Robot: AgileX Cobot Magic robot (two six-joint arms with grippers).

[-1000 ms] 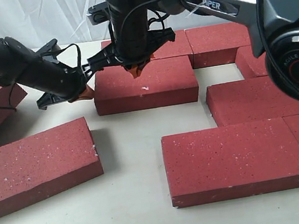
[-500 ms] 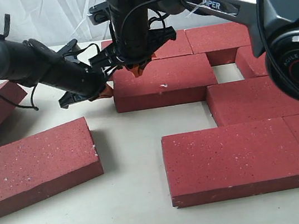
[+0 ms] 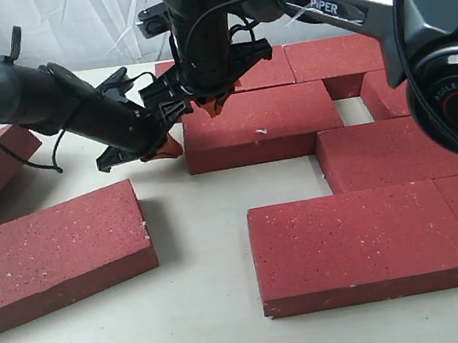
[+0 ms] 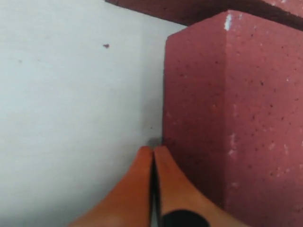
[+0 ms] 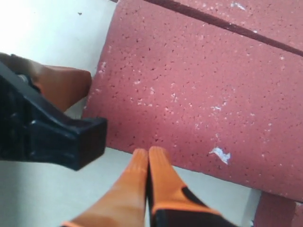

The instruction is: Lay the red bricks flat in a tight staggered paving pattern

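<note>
- While both claws are pinched shut with nothing in them, the left claw (image 3: 163, 147) touches the short end of one red brick (image 3: 257, 126).
- The right claw (image 3: 210, 105) hovers above that brick.
- That brick lies flat on the table (image 3: 207, 313), right beside the laid bricks (image 3: 368, 237).
- Two loose bricks (image 3: 52, 254) lie apart on the left.
</note>
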